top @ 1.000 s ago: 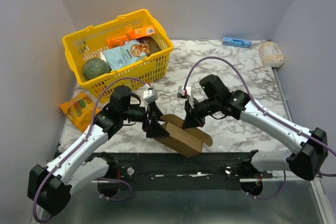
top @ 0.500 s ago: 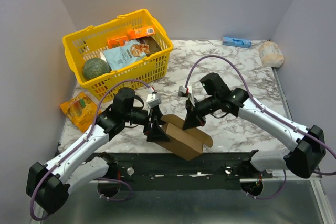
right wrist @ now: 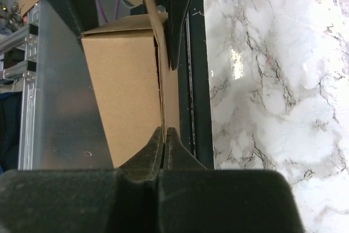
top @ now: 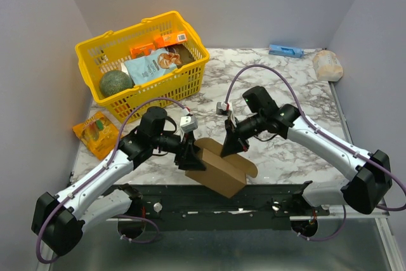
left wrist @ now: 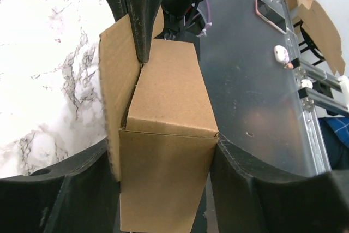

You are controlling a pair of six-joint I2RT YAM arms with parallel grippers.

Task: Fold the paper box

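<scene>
The paper box (top: 219, 169) is a small brown carton tilted over the table's near edge, with one end flap open toward the right. My left gripper (top: 190, 157) clasps its left end. In the left wrist view the carton (left wrist: 166, 113) fills the space between the fingers of the left gripper (left wrist: 163, 189), both touching its sides, and a side flap (left wrist: 114, 96) stands out on the left. My right gripper (top: 229, 145) comes down on the carton's far top edge. In the right wrist view the right gripper (right wrist: 164, 135) is pinched shut on a thin cardboard wall of the carton (right wrist: 128, 85).
A yellow basket (top: 85, 55) with groceries stands at the back left. An orange packet (top: 95, 131) lies on the table's left edge. A small blue box (top: 285, 50) and a pale bag (top: 328, 65) sit at the back right. A black metal frame (top: 266, 198) runs below the table's near edge.
My left gripper has shifted only a little at the carton's end and its jaws have come in from wide open against the carton's sides. The right gripper has kept its pinch, shifting only slightly.
</scene>
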